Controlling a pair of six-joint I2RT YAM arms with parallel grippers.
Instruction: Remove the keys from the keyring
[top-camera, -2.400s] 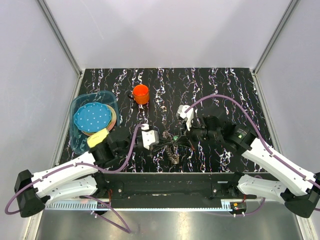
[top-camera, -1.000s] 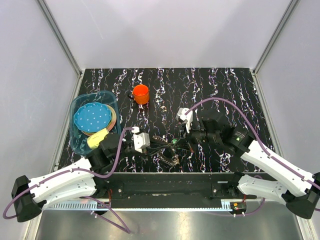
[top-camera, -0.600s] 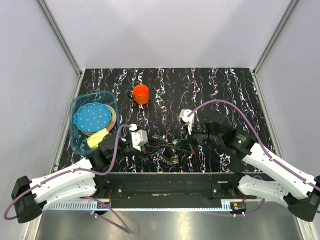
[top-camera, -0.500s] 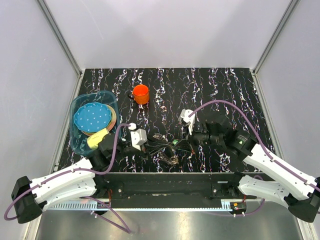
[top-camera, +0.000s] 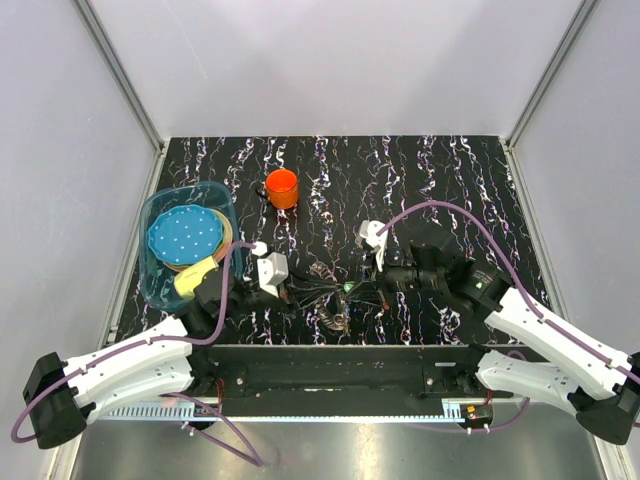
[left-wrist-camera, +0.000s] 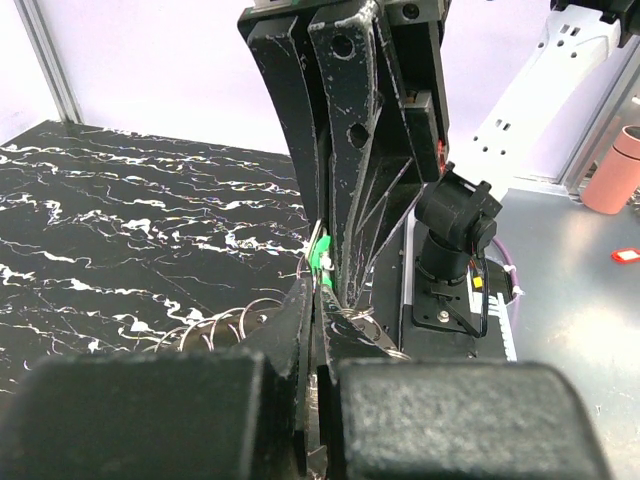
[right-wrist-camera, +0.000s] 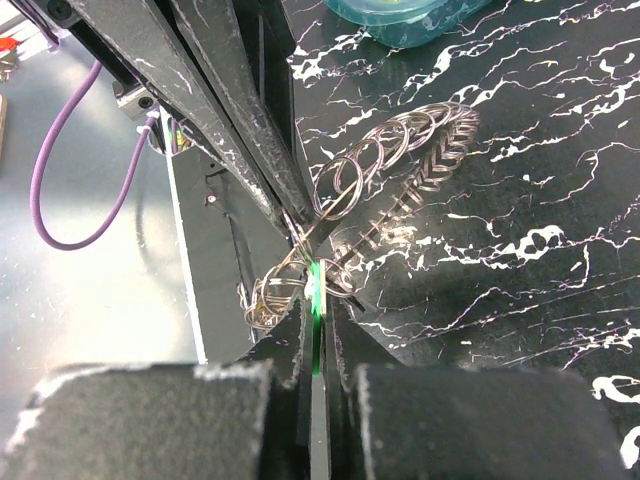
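Marbled tabletop (top-camera: 440, 170) — keyring (right-wrist-camera: 415, 160) strung left-right between left gripper (top-camera: 300, 291), right gripper (top-camera: 364, 288).

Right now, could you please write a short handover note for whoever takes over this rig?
Left pincer: shut on a wire loop of the keyring.
Right pincer: shut on the green key, facing the left one tip to tip.
Keyring: held between both pincers, the rest of its loops trailing beside them.
Done: both grips are set; no key seen free of the ring yet.
Left: work the green key off its loop, then the other keys, which I cannot make out here.
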